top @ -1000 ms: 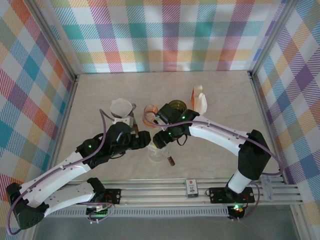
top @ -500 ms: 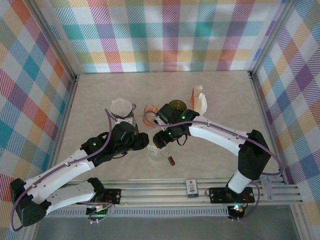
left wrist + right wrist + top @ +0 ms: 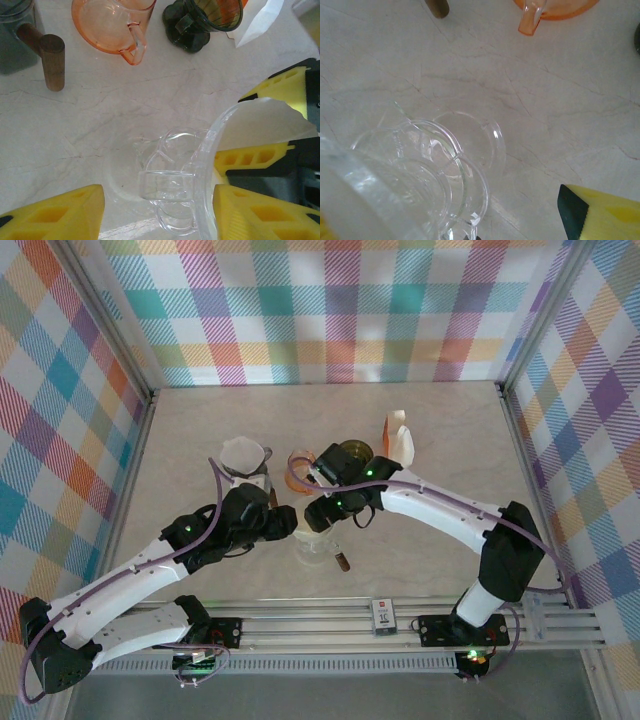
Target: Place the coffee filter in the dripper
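Note:
A clear glass dripper [image 3: 318, 548] stands on a glass vessel near the front, between my two grippers. In the left wrist view its handle [image 3: 167, 186] points left. My left gripper [image 3: 159, 212] has one yellow finger at each side of the dripper's base disc and is partly open. A white coffee filter [image 3: 260, 122] sits inside the cone, with the right gripper's yellow fingers on either side of it. My right gripper [image 3: 322, 515] hovers over the dripper [image 3: 420, 165] with its jaws wide. Its visible finger [image 3: 600, 212] touches nothing.
Behind the dripper stand a grey vessel with a wooden handle [image 3: 51, 60] topped by a white filter [image 3: 243, 453], an orange dripper [image 3: 300, 460], a dark green dripper [image 3: 353, 452] and a paper stand [image 3: 400, 443]. The wooden handle of the glass vessel under the clear dripper sticks out beside it.
My left gripper stayed at the clear dripper and narrowed its jaws round the base. The right arm shifted only slightly; the dripper stayed put.

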`<state>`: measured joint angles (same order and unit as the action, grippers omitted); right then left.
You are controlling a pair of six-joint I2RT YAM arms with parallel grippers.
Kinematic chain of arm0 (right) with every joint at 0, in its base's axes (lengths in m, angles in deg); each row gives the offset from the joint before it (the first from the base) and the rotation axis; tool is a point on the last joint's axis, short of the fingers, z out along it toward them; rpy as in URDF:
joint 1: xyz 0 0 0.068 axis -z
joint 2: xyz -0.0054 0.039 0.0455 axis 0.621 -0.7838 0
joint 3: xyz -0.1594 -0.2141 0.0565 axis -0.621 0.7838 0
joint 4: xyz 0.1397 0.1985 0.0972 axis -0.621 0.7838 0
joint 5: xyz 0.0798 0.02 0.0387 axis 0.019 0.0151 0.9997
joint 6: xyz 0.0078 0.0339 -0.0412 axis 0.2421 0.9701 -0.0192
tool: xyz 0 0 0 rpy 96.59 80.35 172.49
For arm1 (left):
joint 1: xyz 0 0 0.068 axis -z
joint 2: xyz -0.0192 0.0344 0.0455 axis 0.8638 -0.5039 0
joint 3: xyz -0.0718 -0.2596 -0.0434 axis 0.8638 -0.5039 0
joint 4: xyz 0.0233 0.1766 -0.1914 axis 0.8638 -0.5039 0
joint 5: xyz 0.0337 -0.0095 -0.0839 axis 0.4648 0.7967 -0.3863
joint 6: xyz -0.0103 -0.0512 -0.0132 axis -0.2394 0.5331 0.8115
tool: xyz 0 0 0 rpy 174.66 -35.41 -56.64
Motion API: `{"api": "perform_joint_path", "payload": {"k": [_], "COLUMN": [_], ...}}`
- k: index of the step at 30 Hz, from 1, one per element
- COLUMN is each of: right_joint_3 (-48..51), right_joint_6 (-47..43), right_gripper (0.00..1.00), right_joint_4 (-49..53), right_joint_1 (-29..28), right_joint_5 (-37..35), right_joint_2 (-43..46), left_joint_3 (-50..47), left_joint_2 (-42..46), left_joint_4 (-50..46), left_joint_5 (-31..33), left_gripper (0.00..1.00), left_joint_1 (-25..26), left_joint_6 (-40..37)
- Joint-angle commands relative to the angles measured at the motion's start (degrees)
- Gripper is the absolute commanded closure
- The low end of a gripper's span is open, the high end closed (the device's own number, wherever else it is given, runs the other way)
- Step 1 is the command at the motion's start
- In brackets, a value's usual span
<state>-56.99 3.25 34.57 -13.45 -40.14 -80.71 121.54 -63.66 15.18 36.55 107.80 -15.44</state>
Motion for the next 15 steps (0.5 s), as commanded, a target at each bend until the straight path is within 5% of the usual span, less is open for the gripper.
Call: {"api": "perform_joint_path", "payload": {"k": [1,15], "right_joint_3": [-0.10,1.92], "right_joint_6": [0.36,1.35], "right_gripper": [0.18,0.18], "right_joint_4": [0.24,-1.05], "right_joint_1": [-0.52,-0.46], "right_joint_5": [1.19,0.98], "right_joint_2": [0.79,-0.68], "left_joint_3": [-0.03,-0.26], "left_joint_2": [0.83,0.43], "left_joint_4": [-0.67,-0.35], "left_joint_5": [0.50,0.54], "left_gripper": [0.40,0.39], "left_joint_1": [-0.64,-0.68], "left_joint_6": [-0.35,-0.30]}}
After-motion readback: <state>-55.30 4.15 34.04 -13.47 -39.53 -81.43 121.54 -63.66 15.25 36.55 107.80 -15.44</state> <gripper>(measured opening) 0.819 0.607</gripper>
